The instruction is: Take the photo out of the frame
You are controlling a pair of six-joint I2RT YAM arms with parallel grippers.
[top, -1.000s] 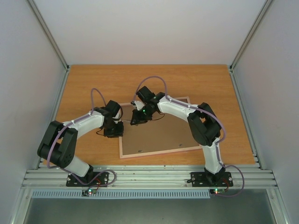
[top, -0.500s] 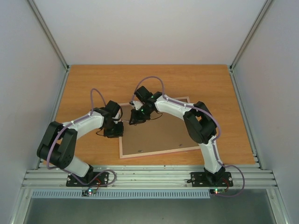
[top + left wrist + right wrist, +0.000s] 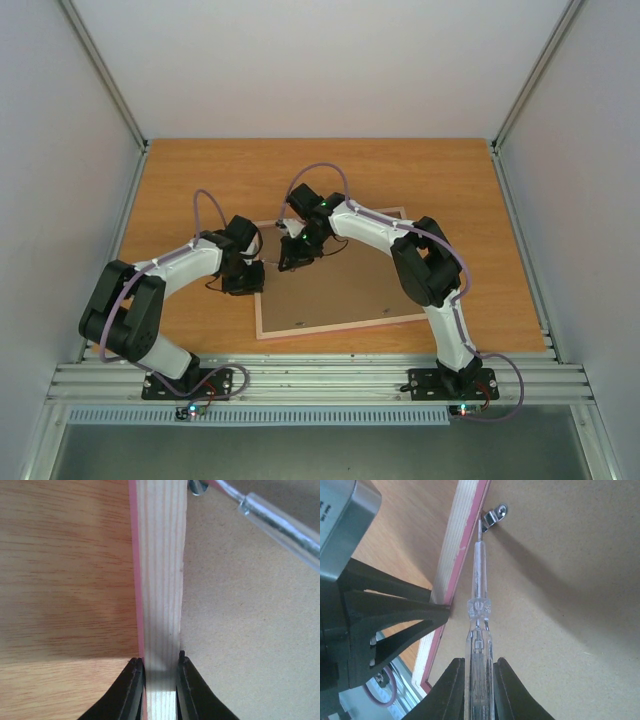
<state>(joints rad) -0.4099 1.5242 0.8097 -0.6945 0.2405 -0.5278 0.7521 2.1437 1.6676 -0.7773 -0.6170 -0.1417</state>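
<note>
Layout: large thin rectangular frame (image 3: 340,326), pink front, pale wood back, face down on orange-brown wooden table (image 3: 200,175), plain brown backing board (image 3: 345,285) uppermost. Photo not visible; presumably under board. Left gripper (image 3: 160,661) narrowed to thin gap, pinching frame's left rail, steadying it. Farther in, right gripper (image 3: 479,666) clamped tight on clear-handled screwdriver (image 3: 479,595), tip touching small metal retaining clip (image 3: 495,514) at rail's inner edge. Step, as judged: freeing backing. Next move calls for short sideways push to swing clip off board, without slipping.
</note>
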